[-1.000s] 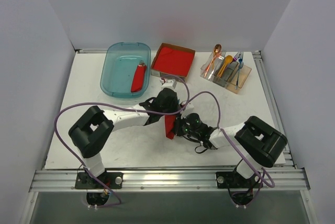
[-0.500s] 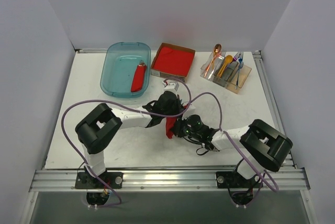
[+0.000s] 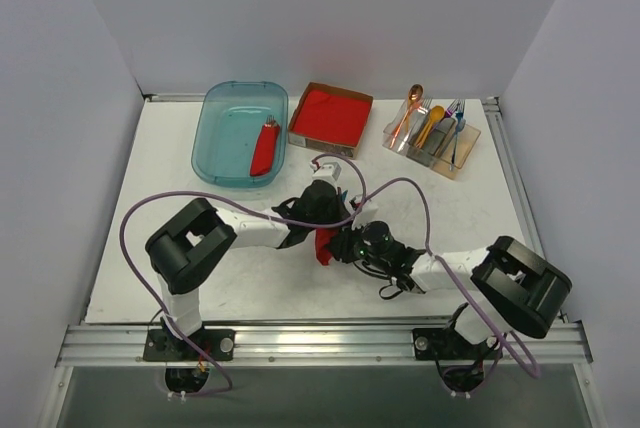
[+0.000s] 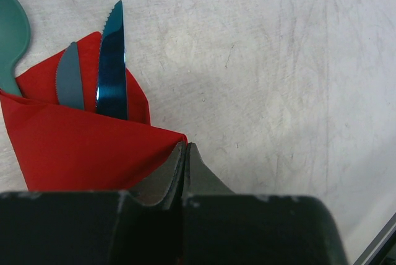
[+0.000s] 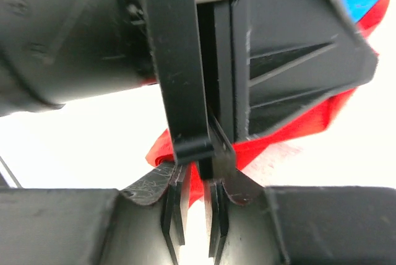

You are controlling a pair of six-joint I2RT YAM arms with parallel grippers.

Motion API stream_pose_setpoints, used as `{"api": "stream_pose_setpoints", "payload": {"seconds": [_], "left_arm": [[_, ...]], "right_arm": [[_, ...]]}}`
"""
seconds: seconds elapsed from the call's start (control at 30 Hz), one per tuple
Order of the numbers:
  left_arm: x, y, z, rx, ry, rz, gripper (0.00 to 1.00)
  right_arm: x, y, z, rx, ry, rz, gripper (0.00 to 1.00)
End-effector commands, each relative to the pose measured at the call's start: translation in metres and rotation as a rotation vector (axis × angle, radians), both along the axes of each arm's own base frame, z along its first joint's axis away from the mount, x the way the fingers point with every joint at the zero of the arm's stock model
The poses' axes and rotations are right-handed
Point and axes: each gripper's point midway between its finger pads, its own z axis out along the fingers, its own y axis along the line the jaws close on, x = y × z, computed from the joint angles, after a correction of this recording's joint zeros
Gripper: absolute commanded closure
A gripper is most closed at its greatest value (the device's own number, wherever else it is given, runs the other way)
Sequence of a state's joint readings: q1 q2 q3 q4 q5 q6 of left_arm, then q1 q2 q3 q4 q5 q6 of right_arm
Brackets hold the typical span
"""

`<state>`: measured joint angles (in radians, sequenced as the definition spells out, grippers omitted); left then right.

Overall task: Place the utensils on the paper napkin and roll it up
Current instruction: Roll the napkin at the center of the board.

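The paper napkin (image 4: 80, 147) lies folded on the white table (image 3: 250, 288), in the middle between the two arms, wrapped around the utensils. From its open end stick out the teal spoon (image 4: 11, 36) at the far left, a duller grey-blue blade (image 4: 70, 82) beside it and the blue knife (image 4: 112, 67) with its serrated edge, all pointing away from the left wrist camera. The left gripper (image 4: 185, 153) is clenched tight on the folded corner of the napkin, where the red edge runs into the seam of its fingers. The right gripper (image 5: 197, 209) faces it from the other side; its jaws stand slightly parted, released, with red paper and the left fingertips in the narrow gap. Along the back of the table stand a teal tub (image 3: 228, 138), a cardboard tray of red sheets (image 3: 330, 115) and a clear cutlery caddy (image 3: 432, 138)
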<state>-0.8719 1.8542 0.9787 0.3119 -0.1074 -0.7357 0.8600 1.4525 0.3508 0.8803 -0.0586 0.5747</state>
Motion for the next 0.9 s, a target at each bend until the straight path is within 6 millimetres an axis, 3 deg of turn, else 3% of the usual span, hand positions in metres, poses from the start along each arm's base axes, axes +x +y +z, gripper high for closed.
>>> {"api": "stream_pose_setpoints", "payload": {"seconds": [0.0, 0.33, 0.57, 0.73, 0.87], "left_arm": [[0.002, -0.002, 0.002, -0.006, -0.029, -0.009, 0.98], [0.003, -0.002, 0.006, -0.011, -0.037, -0.011, 0.97], [0.003, -0.001, 0.005, -0.017, -0.045, -0.012, 0.97], [0.002, -0.001, 0.007, -0.021, -0.052, -0.013, 0.98], [0.003, -0.001, 0.013, -0.030, -0.065, -0.010, 0.98]], "right_arm": [[0.003, -0.002, 0.019, 0.041, -0.046, -0.032, 0.84], [-0.012, -0.032, 0.015, 0.017, -0.003, -0.104, 0.80], [-0.014, -0.049, 0.026, 0.050, 0.006, -0.155, 0.64], [-0.006, -0.048, 0.036, 0.112, 0.048, -0.190, 0.50], [0.007, -0.055, 0.031, 0.153, 0.137, -0.251, 0.48]]}}
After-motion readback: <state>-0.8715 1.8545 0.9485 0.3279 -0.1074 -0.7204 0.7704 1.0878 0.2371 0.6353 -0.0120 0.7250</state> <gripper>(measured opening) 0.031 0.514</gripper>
